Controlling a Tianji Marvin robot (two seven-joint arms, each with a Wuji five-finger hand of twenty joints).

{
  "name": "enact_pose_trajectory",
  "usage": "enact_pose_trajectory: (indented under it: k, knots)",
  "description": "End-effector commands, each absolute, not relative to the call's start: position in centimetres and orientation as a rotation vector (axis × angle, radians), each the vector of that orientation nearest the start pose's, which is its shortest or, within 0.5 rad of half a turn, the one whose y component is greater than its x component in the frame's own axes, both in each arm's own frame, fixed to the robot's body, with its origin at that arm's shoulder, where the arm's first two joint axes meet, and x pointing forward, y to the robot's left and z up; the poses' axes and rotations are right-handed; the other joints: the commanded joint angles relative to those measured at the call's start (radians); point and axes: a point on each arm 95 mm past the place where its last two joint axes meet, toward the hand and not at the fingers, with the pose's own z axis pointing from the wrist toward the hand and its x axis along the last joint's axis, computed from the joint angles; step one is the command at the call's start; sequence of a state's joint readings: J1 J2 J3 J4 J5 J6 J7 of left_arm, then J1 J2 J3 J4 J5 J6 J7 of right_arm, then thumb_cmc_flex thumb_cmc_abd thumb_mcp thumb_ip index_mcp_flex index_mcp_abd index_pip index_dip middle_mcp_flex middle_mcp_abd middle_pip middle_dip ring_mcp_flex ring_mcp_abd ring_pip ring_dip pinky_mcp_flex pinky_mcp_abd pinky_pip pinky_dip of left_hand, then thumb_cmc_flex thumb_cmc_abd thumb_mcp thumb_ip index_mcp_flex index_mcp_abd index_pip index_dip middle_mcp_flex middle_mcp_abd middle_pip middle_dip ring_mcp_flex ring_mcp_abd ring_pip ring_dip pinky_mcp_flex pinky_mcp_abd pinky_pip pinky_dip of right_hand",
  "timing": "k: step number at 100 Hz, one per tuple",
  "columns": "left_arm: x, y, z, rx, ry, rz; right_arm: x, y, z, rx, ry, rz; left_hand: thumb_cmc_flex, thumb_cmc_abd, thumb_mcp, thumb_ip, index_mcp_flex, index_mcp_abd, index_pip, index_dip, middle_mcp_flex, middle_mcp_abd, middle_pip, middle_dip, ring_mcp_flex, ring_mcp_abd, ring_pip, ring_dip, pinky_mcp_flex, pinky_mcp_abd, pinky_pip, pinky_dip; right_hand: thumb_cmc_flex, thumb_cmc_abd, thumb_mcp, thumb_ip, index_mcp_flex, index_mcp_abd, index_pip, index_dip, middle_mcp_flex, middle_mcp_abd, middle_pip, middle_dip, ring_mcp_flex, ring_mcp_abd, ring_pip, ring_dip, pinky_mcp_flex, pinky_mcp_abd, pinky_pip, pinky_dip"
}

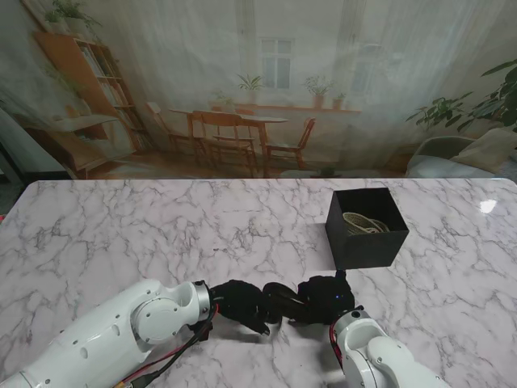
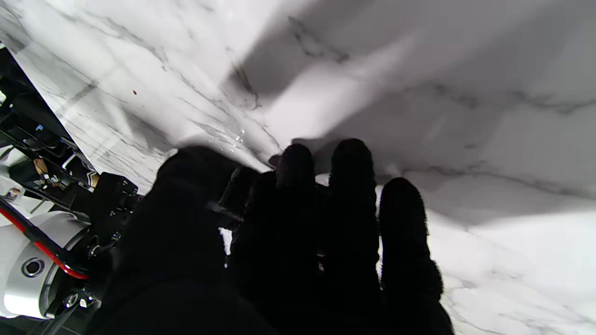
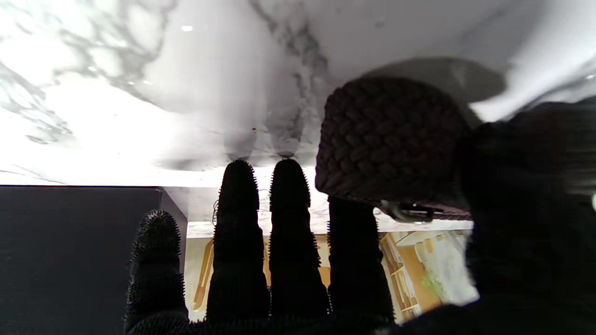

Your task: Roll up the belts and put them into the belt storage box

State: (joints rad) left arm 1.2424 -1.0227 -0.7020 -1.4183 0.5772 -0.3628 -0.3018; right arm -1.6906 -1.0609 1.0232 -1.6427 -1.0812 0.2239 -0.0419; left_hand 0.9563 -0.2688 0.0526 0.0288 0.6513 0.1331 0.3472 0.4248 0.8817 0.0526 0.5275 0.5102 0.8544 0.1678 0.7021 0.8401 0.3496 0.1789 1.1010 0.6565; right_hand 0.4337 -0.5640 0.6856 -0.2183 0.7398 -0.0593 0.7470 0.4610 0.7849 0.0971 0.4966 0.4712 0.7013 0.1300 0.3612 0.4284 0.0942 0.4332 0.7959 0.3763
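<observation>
Between both gloves, rolled dark belt (image 1: 280, 296), touching right robot hand (image 1: 325, 297)

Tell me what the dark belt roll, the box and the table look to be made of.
Belt roll: braided cord or woven fabric, matte; a plaited weave shows. Box: matte black, thin-walled, maybe card or plastic. Table: glossy white marble look with grey veins; stone or laminate, unclear.

White marble table (image 1: 121, 234). Black box (image 1: 365, 230) stands right of centre. Dark rolled belt (image 1: 279, 299) lies near the near edge.
</observation>
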Motion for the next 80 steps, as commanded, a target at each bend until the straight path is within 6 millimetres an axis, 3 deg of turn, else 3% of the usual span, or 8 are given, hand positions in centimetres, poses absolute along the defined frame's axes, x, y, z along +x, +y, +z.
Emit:
enact_pose_trajectory:
  k: [1, 15, 30, 39, 48, 59, 68, 80]
  knots:
    - [36.9, -9.9, -39.4, -1.232, 2.433, -1.631, 32.3, 3.8, -39.6, 1.27, 1.66, 1.267, -0.04, 0.025, -0.038, -0.029, -0.067, 0.014, -0.113, -0.057, -0.163, 0.097, -0.312, -0.195, -0.092, 0.053, -0.216, -0.099, -0.046, 0.02, -0.037, 0.007, -0.007, 0.073, 0.113, 0.096, -0.013, -0.047, -0.073, 0.003, -0.051, 0.019, -0.024, -0.019, -0.013, -0.012, -0.028, -0.012, -0.022, 0.014, -0.021, -0.016]
    - [36.9, -9.8, -39.5, -1.246, 2.479, -1.579, 32.2, 3.7, -39.4, 1.283, 1.712, 1.256, -0.069, 0.026, -0.051, -0.027, -0.151, 0.038, -0.216, -0.123, -0.208, 0.124, -0.332, -0.207, -0.127, 0.062, -0.242, -0.113, -0.074, 0.02, -0.069, 0.013, -0.029, 0.07, 0.119, 0.11, -0.113, 0.029, -0.195, 0.004, -0.148, 0.042, -0.048, -0.043, -0.071, 0.0, -0.06, -0.03, -0.035, 0.008, -0.032, -0.02]
    - [37.0, -9.7, -39.5, -1.24, 2.488, -1.56, 32.1, 3.4, -39.3, 1.292, 1.749, 1.255, -0.072, 0.039, -0.049, -0.027, -0.133, 0.048, -0.212, -0.128, -0.201, 0.132, -0.332, -0.207, -0.127, 0.062, -0.242, -0.115, -0.074, 0.023, -0.071, 0.019, -0.063, 0.062, 0.098, 0.111, -0.183, 0.103, -0.293, -0.028, -0.216, 0.062, -0.056, -0.062, -0.107, 0.006, -0.078, -0.042, -0.046, 0.007, -0.043, -0.023]
    - [37.0, -9.7, -39.5, -1.239, 2.491, -1.549, 32.1, 3.2, -39.1, 1.29, 1.76, 1.265, -0.069, 0.046, -0.047, -0.027, -0.123, 0.048, -0.206, -0.128, -0.195, 0.132, -0.33, -0.206, -0.127, 0.065, -0.242, -0.116, -0.075, 0.023, -0.072, 0.02, -0.022, 0.105, 0.106, 0.119, -0.215, 0.138, -0.34, -0.05, -0.237, 0.065, -0.06, -0.073, -0.119, 0.008, -0.089, -0.05, -0.043, 0.0, -0.044, -0.023]
    - [37.1, -9.6, -39.6, -1.232, 2.497, -1.531, 32.1, 3.1, -39.0, 1.291, 1.752, 1.273, -0.066, 0.055, -0.047, -0.028, -0.107, 0.047, -0.196, -0.125, -0.19, 0.134, -0.328, -0.204, -0.125, 0.066, -0.24, -0.116, -0.073, 0.023, -0.071, 0.023, 0.091, 0.175, 0.164, 0.138, -0.239, 0.156, -0.362, -0.06, -0.246, 0.068, -0.053, -0.079, -0.121, 0.006, -0.09, -0.054, -0.031, -0.007, -0.037, -0.019]
    - [37.2, -9.5, -39.6, -1.223, 2.501, -1.514, 32.0, 2.8, -38.9, 1.301, 1.745, 1.278, -0.063, 0.063, -0.047, -0.029, -0.106, 0.047, -0.194, -0.123, -0.191, 0.135, -0.328, -0.203, -0.126, 0.065, -0.239, -0.116, -0.073, 0.022, -0.072, 0.025, 0.071, 0.174, 0.213, 0.146, -0.269, 0.185, -0.385, -0.077, -0.269, 0.079, -0.051, -0.095, -0.137, 0.009, -0.097, -0.065, -0.037, -0.012, -0.031, -0.019]
    - [37.2, -9.4, -39.6, -1.223, 2.5, -1.506, 31.9, 2.6, -38.7, 1.32, 1.744, 1.286, -0.059, 0.068, -0.048, -0.029, -0.103, 0.046, -0.192, -0.122, -0.186, 0.134, -0.326, -0.201, -0.124, 0.065, -0.237, -0.115, -0.071, 0.023, -0.07, 0.027, -0.035, 0.184, 0.119, 0.138, -0.282, 0.192, -0.405, -0.094, -0.289, 0.086, -0.063, -0.112, -0.159, 0.013, -0.105, -0.072, -0.055, -0.016, -0.034, -0.02]
    - [37.3, -9.4, -39.6, -1.218, 2.502, -1.487, 31.8, 2.2, -38.6, 1.331, 1.753, 1.279, -0.057, 0.075, -0.049, -0.03, -0.105, 0.049, -0.192, -0.122, -0.185, 0.134, -0.325, -0.2, -0.124, 0.065, -0.236, -0.115, -0.072, 0.024, -0.07, 0.029, -0.044, 0.21, 0.035, 0.141, -0.278, 0.189, -0.408, -0.097, -0.301, 0.09, -0.07, -0.12, -0.173, 0.016, -0.118, -0.079, -0.057, -0.021, -0.037, -0.018]
